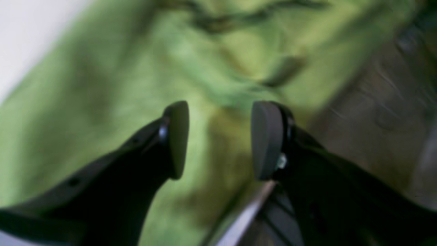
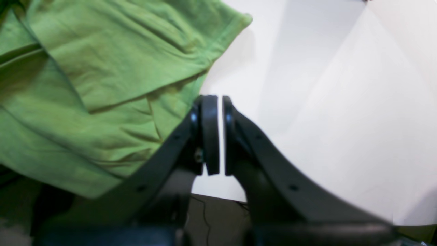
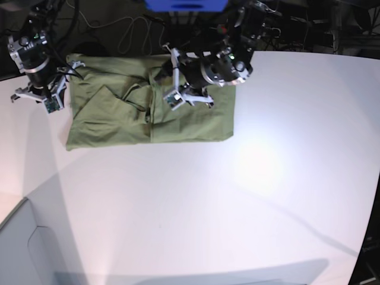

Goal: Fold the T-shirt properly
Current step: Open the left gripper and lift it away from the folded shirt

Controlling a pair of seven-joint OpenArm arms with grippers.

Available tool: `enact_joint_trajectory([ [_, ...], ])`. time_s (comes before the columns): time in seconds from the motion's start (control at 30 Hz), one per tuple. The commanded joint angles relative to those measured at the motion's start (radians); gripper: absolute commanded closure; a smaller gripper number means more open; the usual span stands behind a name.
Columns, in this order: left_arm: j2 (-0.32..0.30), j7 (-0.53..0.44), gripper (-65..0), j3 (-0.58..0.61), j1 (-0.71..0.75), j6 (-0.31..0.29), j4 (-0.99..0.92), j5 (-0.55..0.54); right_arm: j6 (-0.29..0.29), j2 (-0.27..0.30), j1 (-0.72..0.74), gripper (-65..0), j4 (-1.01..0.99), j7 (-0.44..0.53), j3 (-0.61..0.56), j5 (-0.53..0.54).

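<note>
The green T-shirt (image 3: 148,101) lies partly folded and wrinkled at the far left-centre of the white table (image 3: 237,196). In the base view my left arm (image 3: 208,68) hangs over the shirt's upper right part. My left gripper (image 1: 222,140) is open well above the T-shirt (image 1: 112,85), with nothing between its pads; that view is blurred. My right gripper (image 2: 220,136) is shut and empty, beside a folded sleeve of the T-shirt (image 2: 102,68) at the shirt's edge. In the base view my right arm (image 3: 35,59) stands by the shirt's left side.
Cables (image 3: 127,29) and dark equipment lie beyond the table's far edge, with a blue object (image 3: 187,5) at the top centre. The table's edge cuts across the lower right corner.
</note>
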Motion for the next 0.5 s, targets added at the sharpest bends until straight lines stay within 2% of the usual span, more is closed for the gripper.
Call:
enact_joint_trajectory([
  [0.0, 0.009, -0.023, -28.2, 0.014, -0.008, -0.003, 0.012, -0.014, 0.017, 0.013, 0.001, -0.8, 0.018, -0.003, 0.007, 0.007],
  [0.1, 0.015, -0.023, -28.2, 0.014, -0.008, -0.003, 0.021, -0.014, 0.017, 0.016, 0.029, -10.8, 0.015, -0.089, 0.007, 0.007],
  [0.2, 0.002, -0.022, -28.2, -0.012, -0.009, -0.003, 0.094, -0.014, 0.017, 0.015, 0.078, -27.8, 0.009, -0.189, 0.018, 0.007],
  [0.33, -0.027, -0.014, -28.2, -0.172, -0.006, -0.003, 0.188, -0.014, 0.017, -0.039, 0.132, -46.8, 0.009, -0.228, 0.061, 0.012],
  [0.4, -0.041, -0.014, -28.2, -0.278, -0.009, -0.003, 0.197, -0.014, 0.017, -0.070, 0.149, -52.6, 0.009, -0.232, 0.079, 0.013],
  [0.47, -0.045, -0.014, -28.2, -0.379, -0.011, -0.007, 0.197, -0.014, 0.017, -0.103, 0.152, -55.0, 0.008, -0.233, 0.093, 0.013],
])
